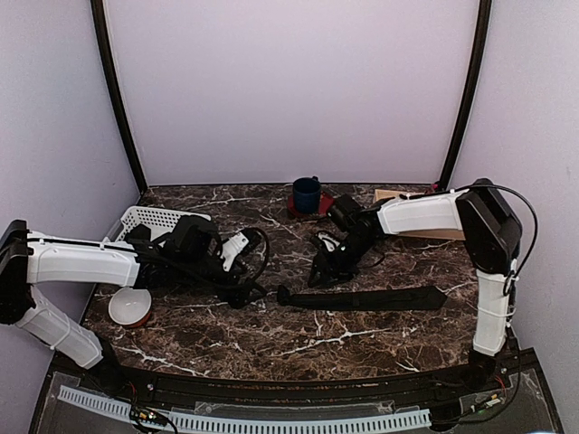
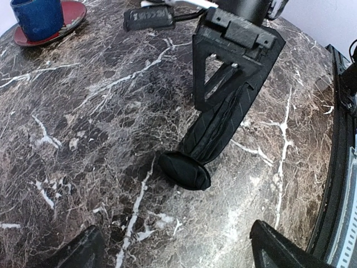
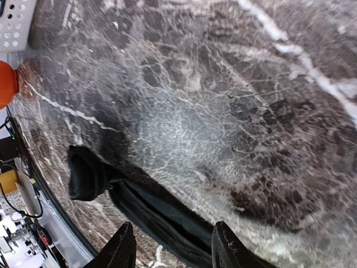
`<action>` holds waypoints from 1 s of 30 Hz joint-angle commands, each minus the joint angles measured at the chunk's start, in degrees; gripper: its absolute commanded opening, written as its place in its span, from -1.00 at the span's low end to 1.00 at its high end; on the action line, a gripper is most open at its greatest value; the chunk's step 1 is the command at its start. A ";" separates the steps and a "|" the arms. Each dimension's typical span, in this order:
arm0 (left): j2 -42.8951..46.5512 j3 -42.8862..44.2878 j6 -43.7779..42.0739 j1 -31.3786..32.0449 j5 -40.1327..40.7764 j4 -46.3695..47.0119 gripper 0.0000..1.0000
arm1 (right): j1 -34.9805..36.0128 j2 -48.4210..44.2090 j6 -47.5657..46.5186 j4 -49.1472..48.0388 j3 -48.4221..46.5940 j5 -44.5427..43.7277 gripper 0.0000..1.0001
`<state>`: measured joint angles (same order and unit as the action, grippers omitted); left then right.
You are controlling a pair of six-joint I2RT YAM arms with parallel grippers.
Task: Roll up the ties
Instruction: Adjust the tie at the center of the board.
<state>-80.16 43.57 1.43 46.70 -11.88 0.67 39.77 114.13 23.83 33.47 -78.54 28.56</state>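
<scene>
One black tie (image 1: 371,297) lies flat along the marble table, its left end turned into a small coil (image 1: 285,295). In the left wrist view the coil (image 2: 184,171) lies on the table ahead of my open left gripper (image 2: 178,254), apart from both fingers, and the strip runs up to my right gripper (image 2: 234,53). In the top view my left gripper (image 1: 246,291) is just left of the coil. My right gripper (image 1: 318,274) is open and low over the tie. Its fingers (image 3: 120,250) straddle the strip (image 3: 162,215) near the coil (image 3: 83,174).
A white basket (image 1: 149,220) stands at the back left, with a red-and-white bowl (image 1: 131,307) in front of it. A blue cup (image 1: 307,193) on a red saucer and a wooden block (image 1: 398,196) stand at the back. The table's front edge runs close in front of the tie.
</scene>
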 commanded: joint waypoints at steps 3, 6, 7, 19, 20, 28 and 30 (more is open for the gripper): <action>4.03 -5.23 -3.91 -0.29 -5.19 7.07 0.83 | 0.35 2.17 -3.27 -3.33 2.38 1.84 -0.19; 4.35 -6.74 -4.78 -0.29 -6.69 8.92 0.81 | 0.61 2.10 -4.49 -3.99 5.19 2.72 -0.27; 4.32 -7.01 -4.97 -0.29 -7.13 9.19 0.79 | 0.78 1.81 -4.72 -4.33 6.15 2.91 -0.30; 2.98 -13.44 -6.26 5.63 -8.73 15.75 0.64 | 2.72 -5.53 -2.20 -7.19 16.14 4.68 -0.42; 2.68 -13.86 -6.26 6.36 -8.31 16.45 0.64 | 2.76 -6.37 -1.68 -7.21 15.94 4.17 -0.37; -2.13 -16.97 -4.87 8.89 -3.03 26.28 0.50 | 2.67 -9.73 -0.01 -5.88 8.79 7.49 -0.35; -4.64 -17.04 -4.75 9.78 -2.43 28.24 0.40 | 2.81 -9.18 0.18 -5.87 9.19 10.38 -0.46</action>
<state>-81.65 27.68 -3.77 55.13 -16.51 22.11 42.02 106.10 23.09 27.29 -67.99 34.20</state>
